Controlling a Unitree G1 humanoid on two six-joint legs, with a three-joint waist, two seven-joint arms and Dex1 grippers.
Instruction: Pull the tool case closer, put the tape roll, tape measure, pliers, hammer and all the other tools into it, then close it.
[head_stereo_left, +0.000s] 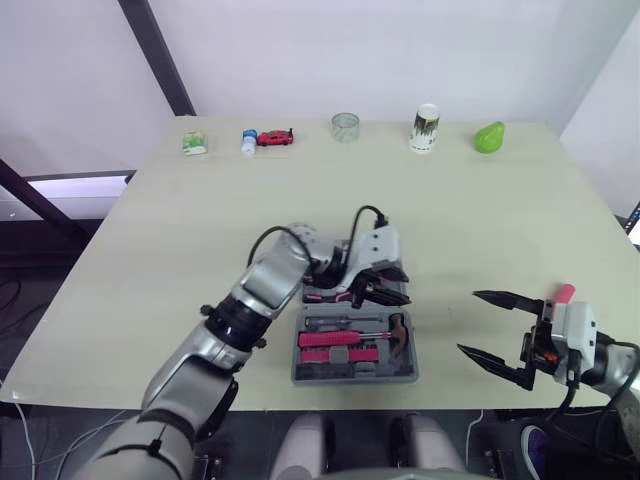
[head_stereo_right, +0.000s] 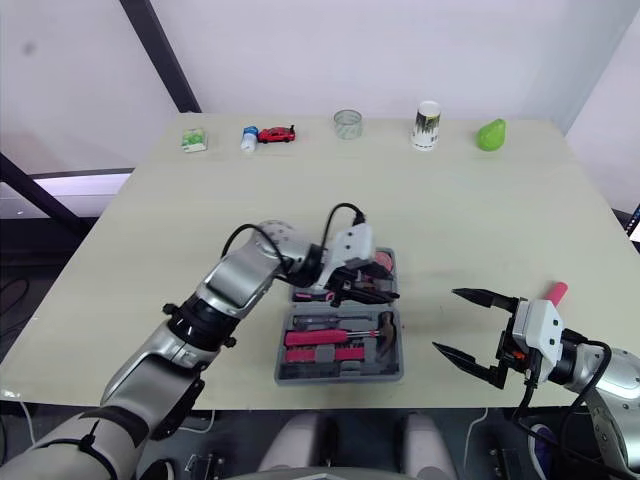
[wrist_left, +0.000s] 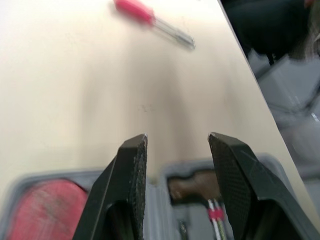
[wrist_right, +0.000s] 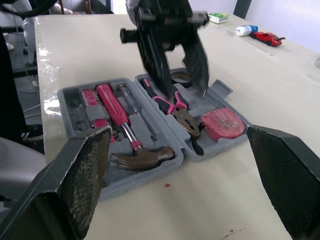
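Hovering just above the far half of the open tool case (head_stereo_left: 297, 375), the left fingers (wrist_left: 131, 175) stand parted with nothing between them. Under them lie the pliers (wrist_right: 177, 107), the red tape measure (wrist_right: 222, 124) and the dark tape roll (wrist_right: 181, 77), each in its own moulded slot. The near half holds the hammer (wrist_right: 142, 157) and a grey-handled driver (wrist_right: 112, 102). The case lies flat, lid folded away from the robot, by the middle of the front edge of the counter (head_stereo_left: 200, 220).

The right fingers (wrist_right: 82, 175) are spread very wide and empty, well above the counter's front right part and pointing toward the case. Just beyond that wrist, near the right edge, a loose pink-handled screwdriver (wrist_left: 150, 20) lies on the bare counter, well apart from the case.

Judging from this, the screwdriver is the one tool left to pack, and fetching it looks like the step in hand. The right arm is nearest, but its fingers face away from the tool, so the wrist should turn and draw back until the fingers straddle the pink handle crosswise. Closing on the handle, not the thin shaft, should hold more surely. The tool lies close to the edge, so the approach should come from above to avoid nudging it off. The left arm should lift clear of the case first, leaving room to lay the screwdriver in an empty slot before the lid folds over.

A row of small items lines the far edge, out of the way.
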